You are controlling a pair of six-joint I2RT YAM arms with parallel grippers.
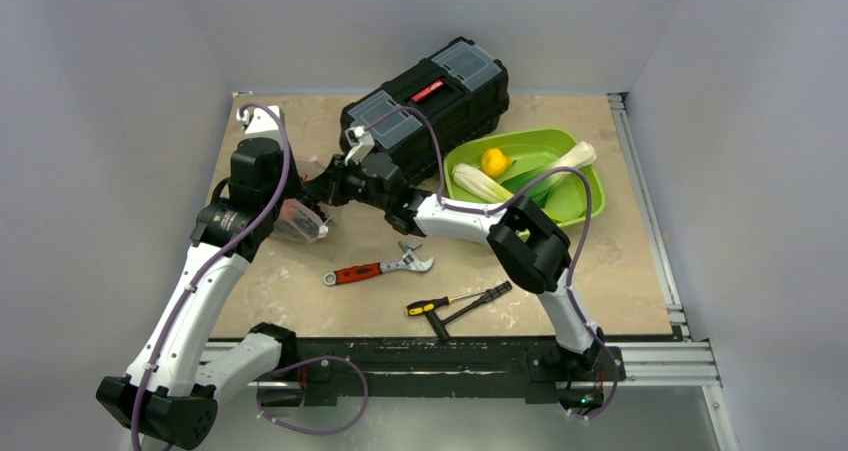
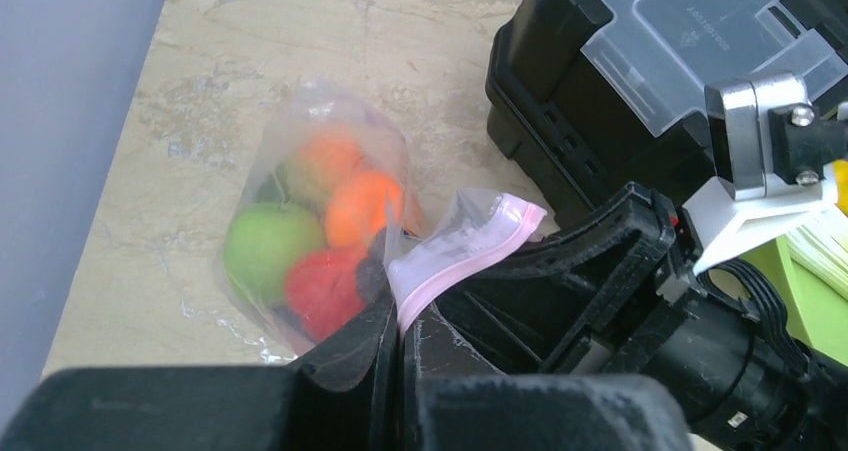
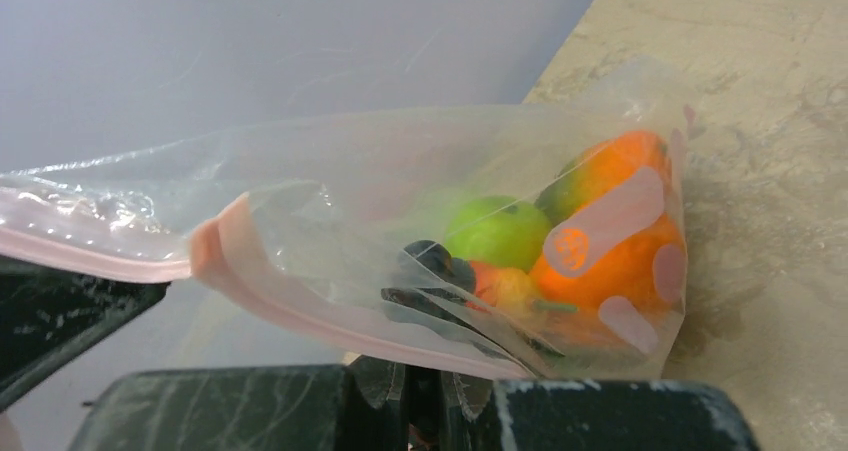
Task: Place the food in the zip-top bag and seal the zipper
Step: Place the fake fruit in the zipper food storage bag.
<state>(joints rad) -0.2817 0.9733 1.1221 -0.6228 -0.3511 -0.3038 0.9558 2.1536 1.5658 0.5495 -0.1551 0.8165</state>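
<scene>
The clear zip-top bag (image 1: 300, 223) hangs at the far left of the table between both grippers. It holds the food: a green apple (image 2: 265, 246), a red fruit (image 2: 325, 286), orange fruits (image 2: 362, 206) and a black grape bunch (image 3: 435, 266). The bag also fills the right wrist view (image 3: 400, 171). My left gripper (image 2: 400, 321) is shut on the pink zipper (image 2: 470, 251) at one end of the mouth. My right gripper (image 3: 425, 386) is shut on the zipper (image 3: 330, 321) further along. A fold in the strip (image 3: 215, 241) shows between the two grips.
A black toolbox (image 1: 430, 101) stands just behind the grippers. A lime-green tray (image 1: 530, 143) at the right holds a yellow fruit (image 1: 494, 161) and pale vegetables (image 1: 480, 183). A red-handled wrench (image 1: 378, 267) and screwdrivers (image 1: 460, 301) lie near the front. The left wall is close.
</scene>
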